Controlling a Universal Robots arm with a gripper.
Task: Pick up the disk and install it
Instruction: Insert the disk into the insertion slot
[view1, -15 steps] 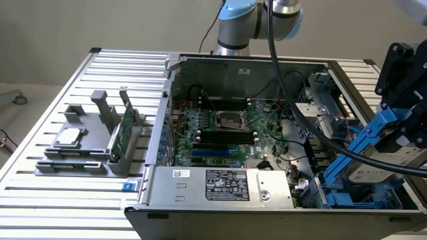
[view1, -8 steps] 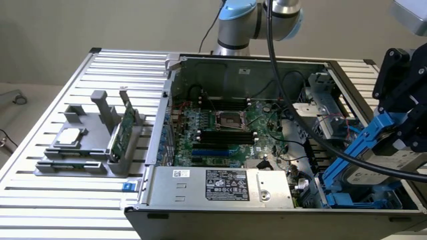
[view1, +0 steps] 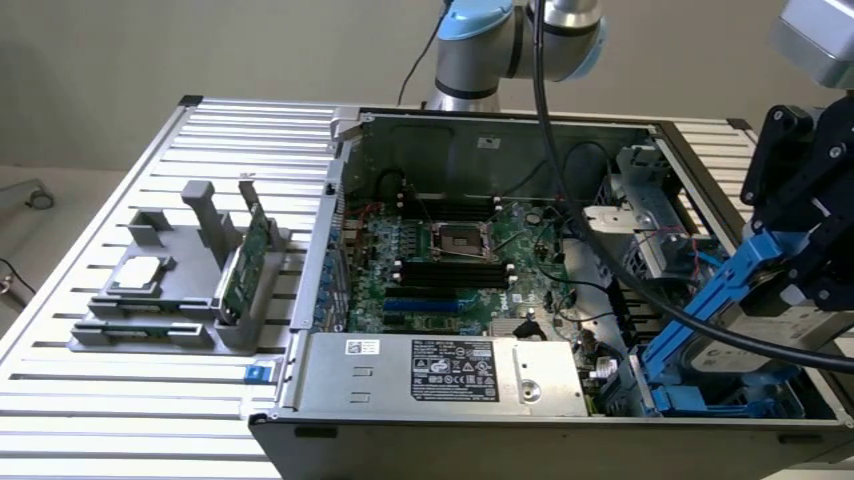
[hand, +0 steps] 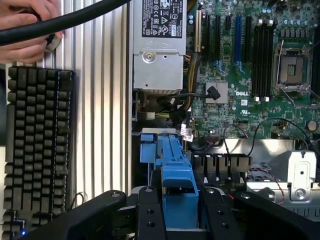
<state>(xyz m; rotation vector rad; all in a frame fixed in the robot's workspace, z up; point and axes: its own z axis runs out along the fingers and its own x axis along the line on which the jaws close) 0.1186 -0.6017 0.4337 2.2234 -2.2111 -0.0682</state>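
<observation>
I counted one slatted table (view1: 120, 410), one open computer case (view1: 481, 140), one motherboard (view1: 454, 270), one power supply (view1: 441, 370) and one disk (view1: 763, 335). Also recorded: one grey holder (view1: 147, 335), one green circuit card (view1: 238, 265), one silver chip (view1: 140, 272), one keyboard (hand: 37, 150), one hand (hand: 27, 30).

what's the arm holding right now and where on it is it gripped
The disk, tilted over the computer case; the end effector clamps its blue plastic frame at the upper end.
</observation>
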